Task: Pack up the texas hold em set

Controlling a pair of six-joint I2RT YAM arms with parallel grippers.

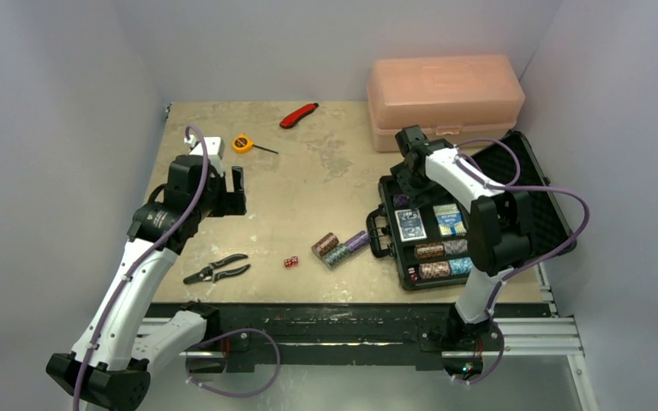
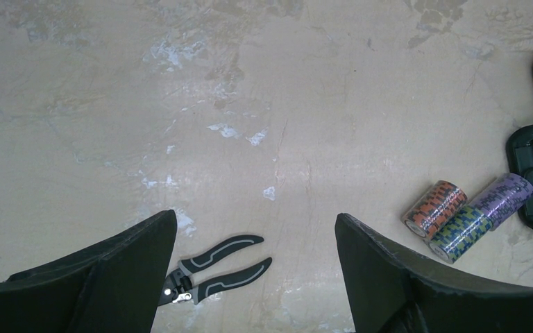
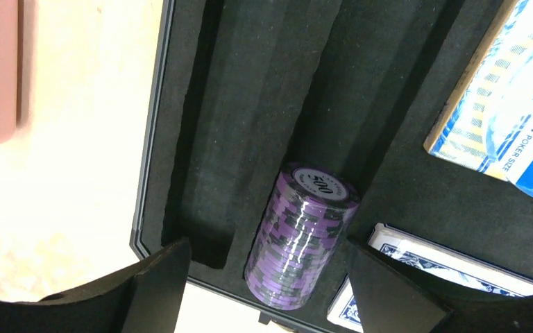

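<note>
Top external view had the case (image 1: 557, 227) lying open at the right of the table (image 1: 308, 171), just in front of the pink box (image 1: 445, 90). Two blue decks (image 1: 410, 224) sat side by side in its foam, and rolls (image 1: 441, 250) filled the slots nearer the arms. The right claw (image 1: 404, 190) was down over the case's far left corner. Right wrist view showed that claw spread wide, its fingers (image 3: 146, 291) on either side of a purple roll (image 3: 302, 236) and not closed on it. That roll lay in a foam groove near the case's rim. Three loose rolls (image 1: 340, 246) lay bunched together on the table just left of the case handle (image 1: 378, 233), and two red dice (image 1: 290, 262) sat a little further left. The left claw (image 2: 255, 229) hung above bare table, jaws apart and holding nothing, with pliers (image 2: 215, 270) below it, well apart from the loose rolls.
</note>
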